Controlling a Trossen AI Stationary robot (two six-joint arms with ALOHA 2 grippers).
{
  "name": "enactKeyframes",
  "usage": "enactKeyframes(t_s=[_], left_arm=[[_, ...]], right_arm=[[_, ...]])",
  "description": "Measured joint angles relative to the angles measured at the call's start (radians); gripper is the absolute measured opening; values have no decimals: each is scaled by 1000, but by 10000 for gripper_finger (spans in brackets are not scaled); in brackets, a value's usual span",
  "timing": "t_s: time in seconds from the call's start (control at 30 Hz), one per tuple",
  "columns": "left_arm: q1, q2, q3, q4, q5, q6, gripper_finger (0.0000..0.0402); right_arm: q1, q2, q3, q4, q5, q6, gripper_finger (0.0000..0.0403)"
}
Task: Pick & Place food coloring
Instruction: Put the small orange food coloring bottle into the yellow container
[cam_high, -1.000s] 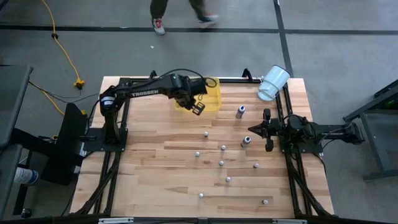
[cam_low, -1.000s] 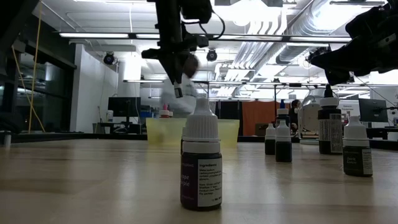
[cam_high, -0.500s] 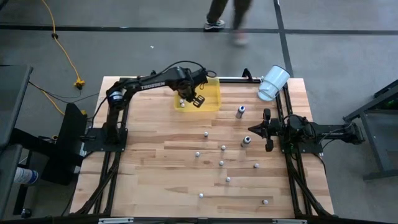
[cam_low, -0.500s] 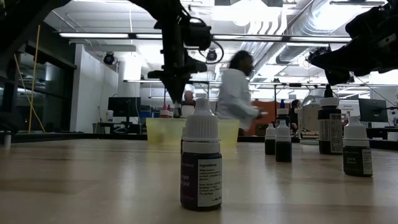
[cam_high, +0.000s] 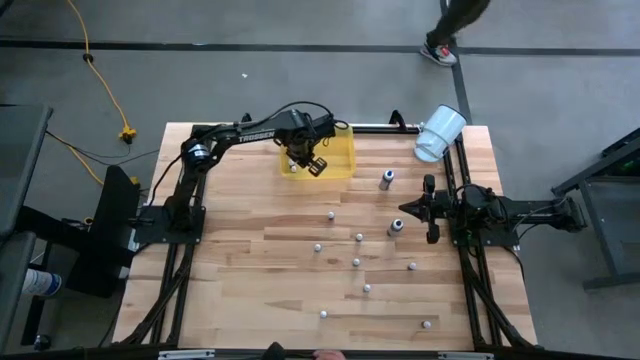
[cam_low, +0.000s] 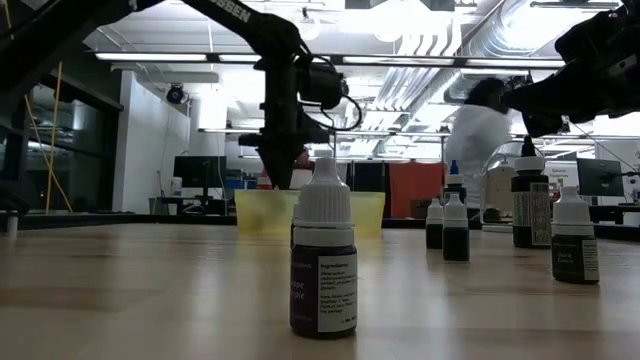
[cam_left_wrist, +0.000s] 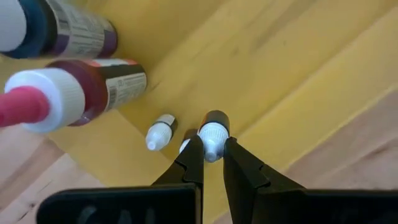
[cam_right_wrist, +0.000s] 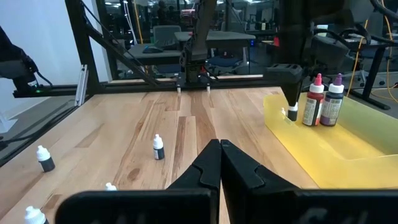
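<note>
Left wrist view showed my left tool (cam_left_wrist: 212, 151) clamped on a small food coloring bottle (cam_left_wrist: 214, 132), hanging low inside the yellow tray (cam_high: 340, 160); I judged placement in hand, release next. Two taller bottles (cam_right_wrist: 324, 100) stood close by in the tray, and two loose ones were alongside. My right tool (cam_high: 431, 208), closed and empty, waited at the desk's (cam_high: 250, 270) right edge.

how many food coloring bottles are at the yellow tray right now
5: a purple bottle and a red bottle standing together in the tray, two small bottles on its floor, and a fifth bottle gripped by the left tool over it. More may be hidden.
</note>
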Motion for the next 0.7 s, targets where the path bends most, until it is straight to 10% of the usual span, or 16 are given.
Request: enactKeyframes(t_s=[0.7], left_arm=[[4,56,-2,2,-5,51,24]], right_arm=[[0,1,0,0,0,0,0]])
